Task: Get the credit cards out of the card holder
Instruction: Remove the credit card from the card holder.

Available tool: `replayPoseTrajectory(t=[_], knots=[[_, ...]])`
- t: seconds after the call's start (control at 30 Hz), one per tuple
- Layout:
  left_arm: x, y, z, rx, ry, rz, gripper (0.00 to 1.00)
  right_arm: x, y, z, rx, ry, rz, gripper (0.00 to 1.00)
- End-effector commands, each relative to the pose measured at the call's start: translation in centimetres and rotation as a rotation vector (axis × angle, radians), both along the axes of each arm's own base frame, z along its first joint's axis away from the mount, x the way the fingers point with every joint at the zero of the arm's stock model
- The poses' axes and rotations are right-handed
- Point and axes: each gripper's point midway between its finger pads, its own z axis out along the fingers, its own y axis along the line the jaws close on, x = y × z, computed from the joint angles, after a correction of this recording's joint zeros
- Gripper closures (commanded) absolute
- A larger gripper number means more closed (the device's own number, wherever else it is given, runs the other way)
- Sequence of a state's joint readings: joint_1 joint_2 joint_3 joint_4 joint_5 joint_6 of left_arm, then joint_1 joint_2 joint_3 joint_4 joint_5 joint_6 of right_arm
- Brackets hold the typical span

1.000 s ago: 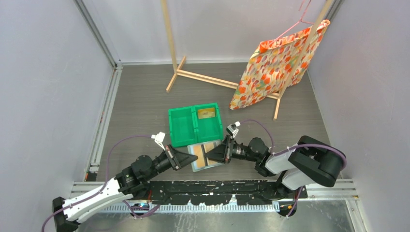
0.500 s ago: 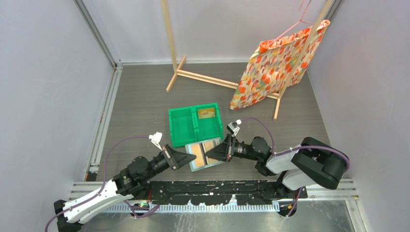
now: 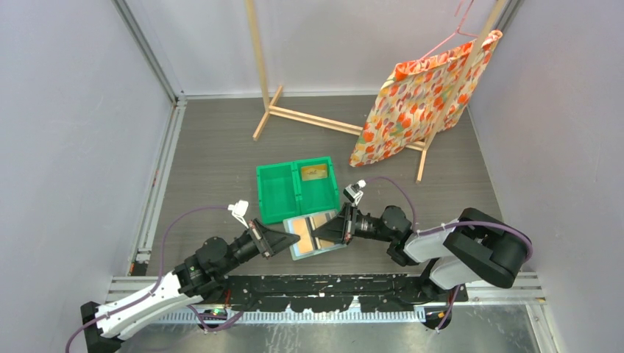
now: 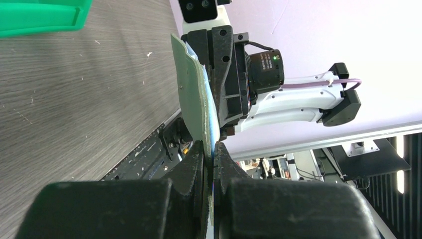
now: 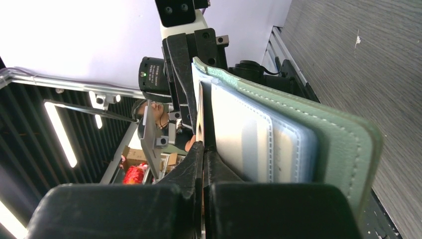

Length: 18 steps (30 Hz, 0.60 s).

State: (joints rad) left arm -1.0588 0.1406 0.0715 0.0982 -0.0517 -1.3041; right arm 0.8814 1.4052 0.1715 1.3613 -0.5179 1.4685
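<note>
Left gripper [image 3: 289,240] clamped tight, right gripper [image 3: 318,236] pinched closed, both arms low, tips facing.

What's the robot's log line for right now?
left fingers: shut on card holder | right fingers: shut on card | card holder: open, between both arms | green bin: another card inside

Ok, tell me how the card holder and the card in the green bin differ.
The holder is grey-green outside, pale blue inside; the card is tan. The holder is bigger than the card. The holder is open, clamped in the left gripper's jaws; the card lies flat in the bin's right compartment, untouched. Both are flat rectangles.
</note>
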Motion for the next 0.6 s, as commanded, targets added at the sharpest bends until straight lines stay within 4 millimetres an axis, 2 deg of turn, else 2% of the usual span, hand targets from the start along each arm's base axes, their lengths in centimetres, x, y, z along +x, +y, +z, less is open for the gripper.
replayPoseTrajectory(t=[0.0,0.17,0.43,0.57], knots=[[-0.1,0.2,1.3,-0.035,-0.019,0.000,0.99,0.0,-0.4,1.2,0.050,-0.052,-0.018,0.99],[0.1,1.2,0.6,-0.017,-0.002,0.038,0.99,0.2,-1.8,0.0,0.019,-0.043,-0.063,0.99],[0.2,1.1,0.2,-0.016,0.009,0.043,0.99,-0.3,-3.1,-2.1,-0.085,-0.053,-0.085,0.99],[0.3,1.4,-0.7,0.032,0.037,0.054,1.00,-0.6,-4.3,-3.1,-0.172,-0.083,-0.079,0.99]])
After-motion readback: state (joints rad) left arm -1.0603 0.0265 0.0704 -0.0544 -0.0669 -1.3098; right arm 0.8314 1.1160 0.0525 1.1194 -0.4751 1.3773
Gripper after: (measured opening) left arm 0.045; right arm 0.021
